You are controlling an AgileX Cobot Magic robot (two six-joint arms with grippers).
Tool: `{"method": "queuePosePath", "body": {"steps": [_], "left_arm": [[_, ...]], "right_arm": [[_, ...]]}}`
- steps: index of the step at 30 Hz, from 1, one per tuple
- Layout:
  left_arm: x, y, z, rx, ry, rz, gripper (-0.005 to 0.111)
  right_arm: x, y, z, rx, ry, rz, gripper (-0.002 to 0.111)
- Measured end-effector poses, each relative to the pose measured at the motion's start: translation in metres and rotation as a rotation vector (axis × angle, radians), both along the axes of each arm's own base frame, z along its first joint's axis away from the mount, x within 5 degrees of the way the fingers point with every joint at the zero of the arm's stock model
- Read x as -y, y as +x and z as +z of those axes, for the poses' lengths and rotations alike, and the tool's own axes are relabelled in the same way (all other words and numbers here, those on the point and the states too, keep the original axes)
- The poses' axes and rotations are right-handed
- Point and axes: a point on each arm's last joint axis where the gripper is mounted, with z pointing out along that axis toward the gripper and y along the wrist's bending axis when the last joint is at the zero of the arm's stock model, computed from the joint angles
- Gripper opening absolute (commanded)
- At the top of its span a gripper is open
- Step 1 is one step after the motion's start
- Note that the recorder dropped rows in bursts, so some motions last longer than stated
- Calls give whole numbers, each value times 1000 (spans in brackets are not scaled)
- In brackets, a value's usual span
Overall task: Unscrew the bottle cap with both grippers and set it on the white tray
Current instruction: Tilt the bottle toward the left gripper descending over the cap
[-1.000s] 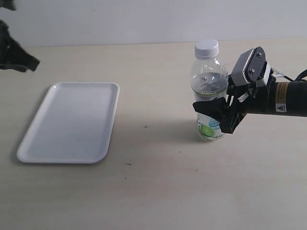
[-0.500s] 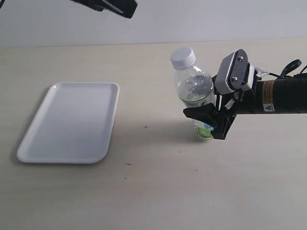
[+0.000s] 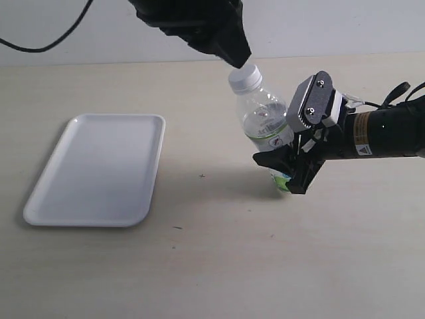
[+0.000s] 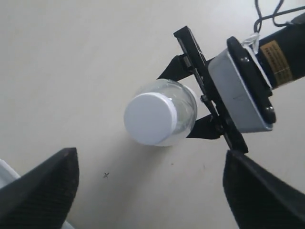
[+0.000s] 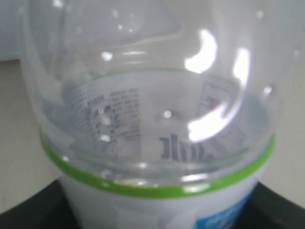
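White cap (image 3: 244, 78) now sits beneath the newly arrived, open, empty left gripper (image 3: 234, 53), ready for unscrewing, while the right gripper (image 3: 287, 169) clamps the bottle (image 3: 265, 123).

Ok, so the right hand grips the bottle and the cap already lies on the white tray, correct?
Not quite. The right hand does grip the bottle, but the cap is still on the bottle's neck, not on the white tray; the left wrist view shows it.

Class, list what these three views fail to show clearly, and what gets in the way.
- Exterior view: base of the bottle, mostly hidden behind the right gripper.
- Exterior view: top of the left gripper, cut off by the frame edge.
- Right wrist view: label print, blurred by closeness.
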Motion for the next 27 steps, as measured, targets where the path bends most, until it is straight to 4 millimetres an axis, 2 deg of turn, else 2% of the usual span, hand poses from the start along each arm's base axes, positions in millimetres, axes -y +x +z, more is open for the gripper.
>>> {"method": "queuePosePath", "body": {"steps": [6, 17, 24, 27], "left_arm": [[9, 9, -20, -45, 10, 7, 79], [21, 19, -18, -55, -67, 23, 79], [34, 31, -46, -182, -3, 22, 79], [35, 31, -52, -220, 24, 11, 79]], "right_arm": [[0, 0, 0, 0, -5, 3, 0], [0, -2, 0, 3, -20, 27, 0], [0, -2, -1, 4, -25, 36, 0], [0, -2, -1, 4, -25, 36, 0]]}}
